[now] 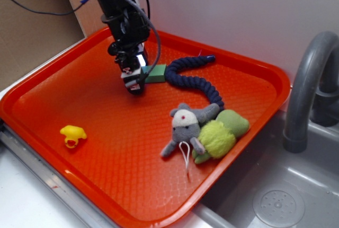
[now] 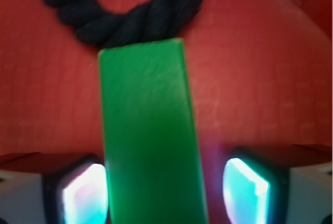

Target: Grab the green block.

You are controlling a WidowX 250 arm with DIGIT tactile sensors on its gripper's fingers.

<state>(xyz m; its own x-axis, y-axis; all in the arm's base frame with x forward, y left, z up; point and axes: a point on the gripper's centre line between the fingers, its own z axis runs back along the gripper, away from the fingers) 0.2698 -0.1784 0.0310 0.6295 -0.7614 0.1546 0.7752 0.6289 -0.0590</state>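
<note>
So the hand (image 1: 135, 82) is down at the back-middle of the orange tray (image 1: 63, 93), right at the near end of the green block (image 1: 155, 73). From the wrist cam the green block (image 2: 150, 135) runs lengthwise between the two fingers (image 2: 80, 193). The left pad looks like it's touching the block's edge, but there's a visible strip of tray between the block and the right pad, so the hand reads as released around the block, not clamped on it. The block lies flat on the tray, and its far end butts up against the navy rope toy (image 1: 193, 74), which curls across the tray toward the gray plush mouse (image 1: 185, 127). The mouse leans on a fuzzy lime-green plush (image 1: 220, 135) near the right rim. A little yellow duck (image 1: 73, 134) sits alone near the left front, well apart from everything. Gray sink faucet (image 1: 310, 87) off to the right.
</note>
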